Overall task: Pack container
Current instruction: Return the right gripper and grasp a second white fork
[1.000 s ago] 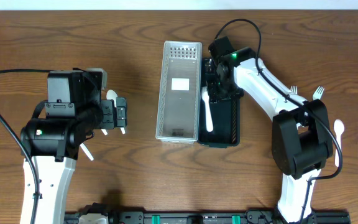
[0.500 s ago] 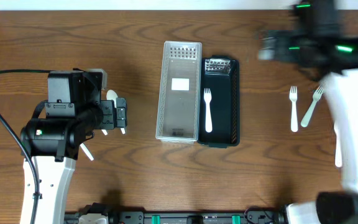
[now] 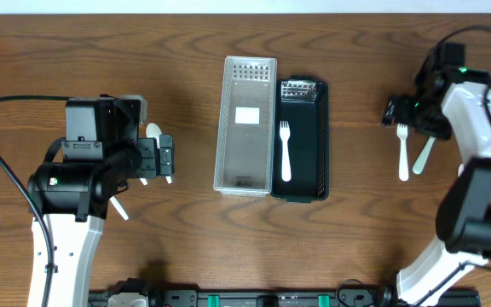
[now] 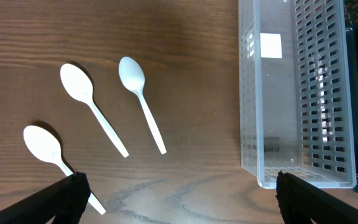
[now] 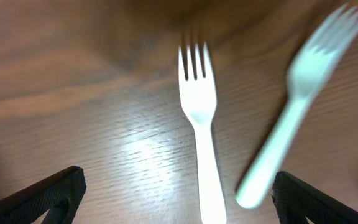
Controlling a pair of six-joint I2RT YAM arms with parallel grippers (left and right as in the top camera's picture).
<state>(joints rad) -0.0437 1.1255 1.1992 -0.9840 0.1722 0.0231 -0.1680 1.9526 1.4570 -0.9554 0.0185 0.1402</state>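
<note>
Right of the black bin [image 3: 316,183], well apart from it, the right gripper [image 3: 396,112] hangs over the wood table [image 3: 356,247], just past the tine ends of two forks lying there. Its fingers [image 5: 55,193] are spread wide w/ nothing btwn them. The wrist view shows both dark tips at the bottom corners and the two forks on the wood below in the gap. The straight fork [image 3: 403,153] lies approx parallel to the black bin's long side, tines toward the table's far edge. The slanted fork [image 5: 291,118] sits just beside it on the side away from the black bin. Its tines tilt further away, and its handle end is close to the straight fork's handle but not touching. It's blurred in the wrist view.

Inside the black bin one white fork [image 3: 285,152] lies flat and lengthwise, tines to the far end, nearer the wall that meets the clear bin [image 3: 228,128]. The clear bin stands against the black bin's left wall, same orientation, reaching a bit further toward the far edge, w/ a white label [image 3: 247,116] on its floor.

Left of the black bin, beyond the clear bin, the left gripper [image 3: 167,159] hovers, fingers [image 4: 61,199] also wide apart & empty. Three white spoons [image 4: 92,106] lie on the wood on that side, apart from each other and all slanted alike. Their bowls point away from the black bin, handles angled toward it.
</note>
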